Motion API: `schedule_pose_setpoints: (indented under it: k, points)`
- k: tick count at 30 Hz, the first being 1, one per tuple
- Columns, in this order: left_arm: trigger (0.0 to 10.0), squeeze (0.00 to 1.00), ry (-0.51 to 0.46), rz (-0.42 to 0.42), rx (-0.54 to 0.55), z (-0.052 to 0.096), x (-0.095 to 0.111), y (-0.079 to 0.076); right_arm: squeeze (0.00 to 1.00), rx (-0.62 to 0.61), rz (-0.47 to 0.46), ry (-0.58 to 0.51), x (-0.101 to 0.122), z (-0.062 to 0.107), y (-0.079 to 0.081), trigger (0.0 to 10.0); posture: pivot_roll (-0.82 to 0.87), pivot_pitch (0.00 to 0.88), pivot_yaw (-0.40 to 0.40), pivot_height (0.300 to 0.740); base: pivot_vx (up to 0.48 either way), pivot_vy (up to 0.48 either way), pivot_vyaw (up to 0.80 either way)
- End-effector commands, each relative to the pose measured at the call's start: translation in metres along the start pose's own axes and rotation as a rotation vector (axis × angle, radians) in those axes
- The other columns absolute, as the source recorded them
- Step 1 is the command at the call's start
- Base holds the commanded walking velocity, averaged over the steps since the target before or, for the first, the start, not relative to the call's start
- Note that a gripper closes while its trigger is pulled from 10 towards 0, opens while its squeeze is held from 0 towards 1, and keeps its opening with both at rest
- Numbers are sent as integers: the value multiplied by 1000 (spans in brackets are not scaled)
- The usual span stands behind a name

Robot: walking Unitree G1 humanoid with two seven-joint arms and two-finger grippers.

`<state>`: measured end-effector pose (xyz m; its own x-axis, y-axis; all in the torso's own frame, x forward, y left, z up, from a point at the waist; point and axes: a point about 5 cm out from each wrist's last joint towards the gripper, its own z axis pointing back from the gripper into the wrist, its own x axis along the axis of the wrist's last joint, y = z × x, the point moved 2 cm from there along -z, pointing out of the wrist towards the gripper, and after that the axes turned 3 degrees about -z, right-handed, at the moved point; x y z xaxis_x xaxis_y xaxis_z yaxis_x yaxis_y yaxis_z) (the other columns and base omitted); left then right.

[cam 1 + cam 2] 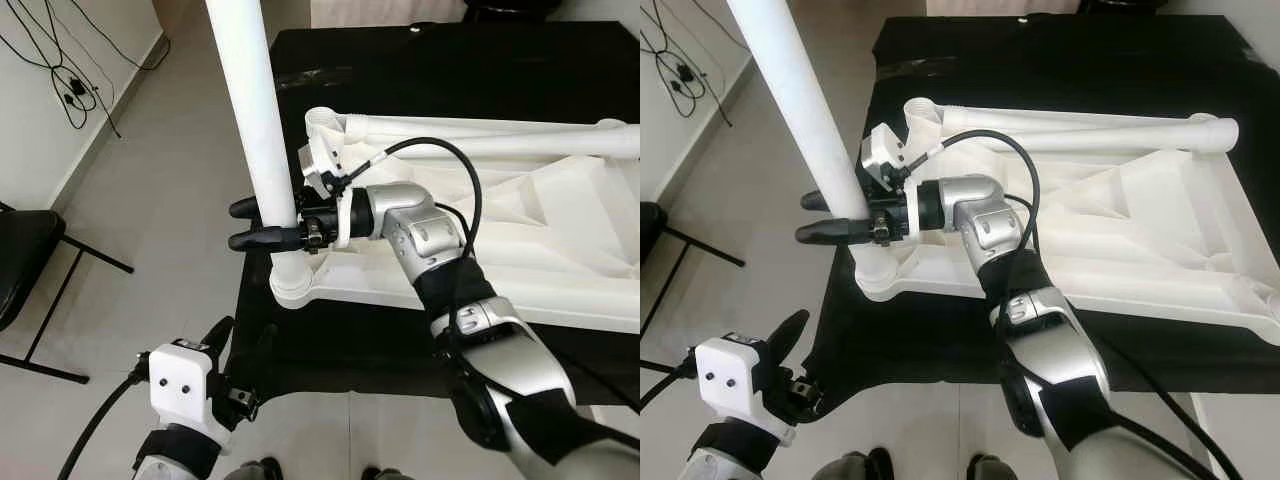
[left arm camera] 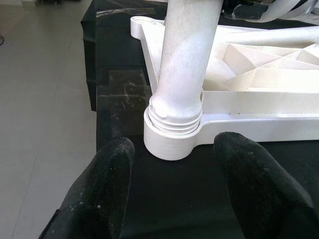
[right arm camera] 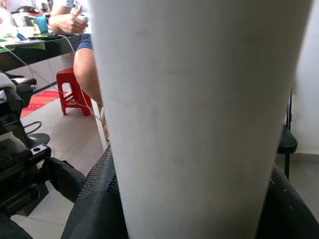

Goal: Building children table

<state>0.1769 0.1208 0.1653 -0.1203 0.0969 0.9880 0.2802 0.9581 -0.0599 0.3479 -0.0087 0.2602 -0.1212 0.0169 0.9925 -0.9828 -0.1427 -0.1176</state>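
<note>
Right gripper (image 1: 262, 223) sits just left of centre in the head view, its two black fingers closed around the white table leg (image 1: 252, 110), one on each side of the tube just above its base. Left gripper (image 1: 232, 345) hangs low at the lower left of the frame, near the edge of the black cloth (image 1: 480, 60); in the left wrist view its fingers (image 2: 102, 191) stand wide apart with nothing between them, pointing at the leg's foot.

Around the work: a black chair (image 1: 22, 262) at the left edge, black cables (image 1: 70, 85) on the wall in the upper left corner, pale floor tiles (image 1: 150, 200). In the right wrist view a red stool (image 3: 74, 92) and a seated person's arm (image 3: 87, 67) appear behind the leg, upper left.

The white plastic tabletop (image 1: 520, 240) lies upside down on the black cloth across the right half of the frame, its ribbed underside facing up. The held leg stands upright and slightly tilted in the corner socket (image 1: 292, 285) at the tabletop's near left corner; thread ridges (image 2: 174, 123) show above the socket rim. Another white leg (image 1: 500, 135) lies flat along the tabletop's far edge.
</note>
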Motion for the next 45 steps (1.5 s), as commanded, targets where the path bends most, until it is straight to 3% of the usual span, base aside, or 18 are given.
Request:
schedule_pose_setpoints:
  k: [1,7,9,10,11,13,18,24,25,27,28,31,32,33,34,41,42,45]
  points:
    - [10000,0,11,-5,8,2,0,0,0,11,-31,-2,-9,-7,3,0,133,249,-1,740,0,0,0]
    - [10000,0,7,-3,9,0,0,0,0,-312,-18,-50,-22,6,-5,0,113,248,-5,740,0,0,0]
    - [10000,0,5,-2,8,0,0,1,0,-540,-104,-38,-41,9,0,0,107,249,-8,740,0,0,0]
    - [10000,0,4,-3,8,0,0,2,0,-834,-124,25,-57,17,-1,0,98,249,-9,740,0,0,0]
    - [10000,0,4,-3,8,0,0,2,0,-834,-124,25,-57,17,-1,0,98,249,-9,740,0,0,0]
    - [10000,0,3,-3,8,-1,0,3,0,-1178,-179,113,-80,28,21,0,93,249,-6,740,0,0,0]
    - [10000,0,5,-7,5,-5,-3,6,0,-1033,-80,37,-65,-14,43,0,81,225,11,740,0,0,0]
    - [10000,0,4,-6,6,-7,-4,7,0,-1007,-85,27,-64,-22,41,0,84,214,6,740,0,0,0]
    - [10000,0,2,-9,12,-7,-4,8,0,-969,-81,18,-61,-27,38,1647,84,214,4,740,0,0,0]
    - [10000,0,2,-9,12,-7,-4,8,0,-969,-81,18,-61,-27,38,1647,84,214,4,740,0,0,0]
    - [10000,0,0,-10,16,-7,-4,9,0,-924,-74,16,-57,-32,37,10000,85,213,3,740,0,0,0]
    - [10000,0,-2,-11,19,-7,-4,9,0,-869,-76,-7,-51,-36,35,10000,86,214,0,740,0,0,0]
    - [10000,0,-2,-11,19,-7,-4,9,757,-827,-82,-33,-43,-38,35,10000,85,216,-1,740,0,0,0]
    - [10000,0,-2,-11,19,-7,-4,9,757,-827,-82,-33,-43,-38,35,10000,85,216,-1,740,0,0,0]
    - [10000,0,-3,-10,18,-7,-4,9,1000,-792,-90,-61,-36,-39,33,10000,85,216,-1,740,0,0,0]
    - [10000,0,-3,-7,15,-6,-2,6,1000,-386,37,-47,-16,-30,29,10000,124,227,2,740,0,0,0]
    - [10000,0,-3,-6,14,-6,-2,6,0,-316,71,-12,-16,-26,27,10000,129,229,-3,740,0,0,0]
    - [10000,0,-3,-6,14,-6,-2,5,0,-264,104,15,-14,-21,24,10000,135,232,-5,740,0,0,0]
